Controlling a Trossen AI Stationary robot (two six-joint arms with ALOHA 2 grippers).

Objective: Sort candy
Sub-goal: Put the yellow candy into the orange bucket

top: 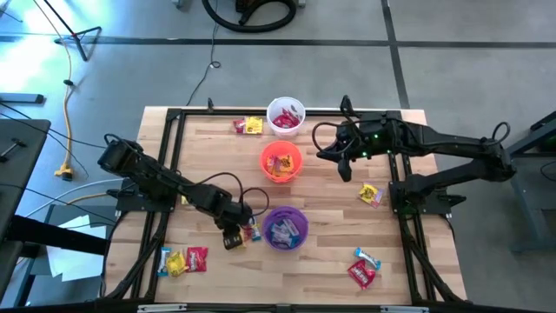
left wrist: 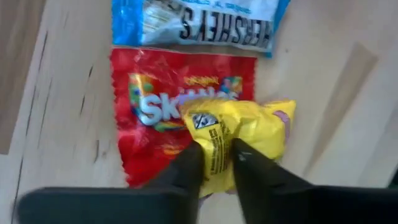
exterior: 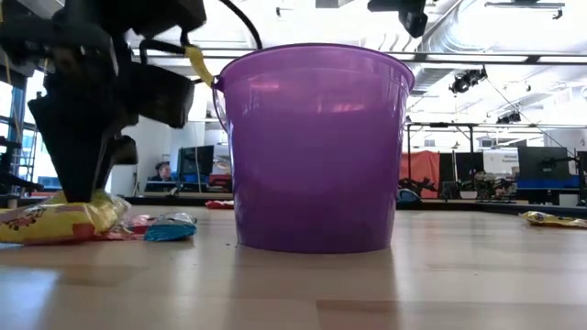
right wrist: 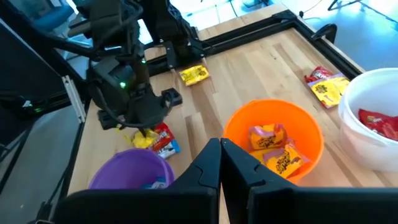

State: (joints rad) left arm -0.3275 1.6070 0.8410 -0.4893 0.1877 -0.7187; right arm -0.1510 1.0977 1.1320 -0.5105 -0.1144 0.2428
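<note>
A: We see a yellow candy (left wrist: 239,140) crumpled on top of a flat red Skittles pack (left wrist: 163,112), blue-white Hershey's pack (left wrist: 199,22) just beyond.

B: Elsewhere, we count loose sweets (top: 182,260) near the table's corners, more inside each cup.

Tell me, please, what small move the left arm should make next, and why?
Probably lift straight up. The left gripper has its fingers pinched on the yellow candy, which lies on the red candy beside the purple cup. Yellow candies sit in the orange cup, so carry it there.
</note>
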